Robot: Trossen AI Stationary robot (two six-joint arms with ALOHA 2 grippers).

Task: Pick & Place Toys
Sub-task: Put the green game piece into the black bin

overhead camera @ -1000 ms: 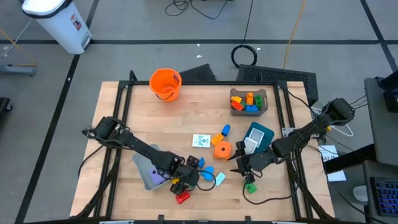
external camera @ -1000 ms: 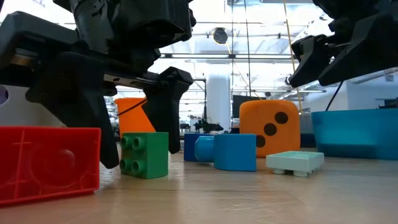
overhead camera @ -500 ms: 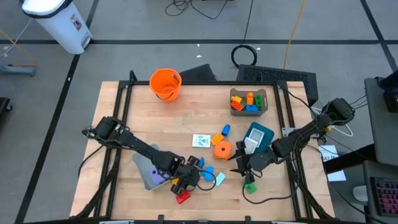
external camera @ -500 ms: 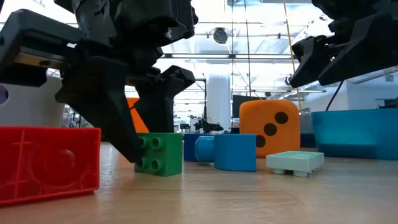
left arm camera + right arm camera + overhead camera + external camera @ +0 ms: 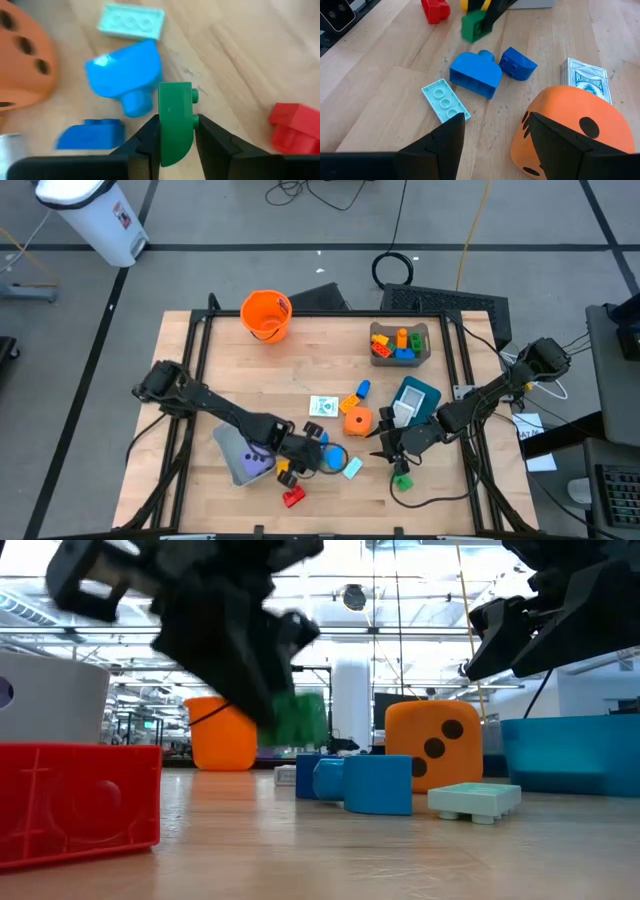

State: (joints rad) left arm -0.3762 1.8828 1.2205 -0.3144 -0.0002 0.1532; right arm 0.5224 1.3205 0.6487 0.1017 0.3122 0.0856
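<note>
A green block (image 5: pixel 175 115) hangs above the table with my left gripper (image 5: pixel 176 131) shut on it, near the table's front middle (image 5: pixel 302 462). The low view shows it in the air (image 5: pixel 298 718). Below it lie a red block (image 5: pixel 292 498), two blue blocks (image 5: pixel 127 70) (image 5: pixel 90 134) and a pale teal flat block (image 5: pixel 131 21). My right gripper (image 5: pixel 495 150) stands open to the right of these, beside the orange dotted die (image 5: pixel 570 125), with nothing between its fingers. A pack of cards (image 5: pixel 584 79) lies behind the die. My left gripper pinches the green block's studded face and the flat face opposite between its two fingers. The fingers slant down from the table's left side. The block is lifted clear of the table, its studs (image 5: pixel 194 93) pointing sideways.
A grey bin (image 5: pixel 232 452) lies just left of my left gripper and a teal bin (image 5: pixel 415 398) beside my right arm. A grey tray (image 5: pixel 400 343) of blocks stands at the back right, an orange bucket (image 5: pixel 266 314) at the back. Another green block (image 5: pixel 402 480) lies under the right arm.
My left gripper has shut on the green block, which stood on the table between its open fingers, and has risen with it. The block is now lifted clear of the table, a little farther back.
</note>
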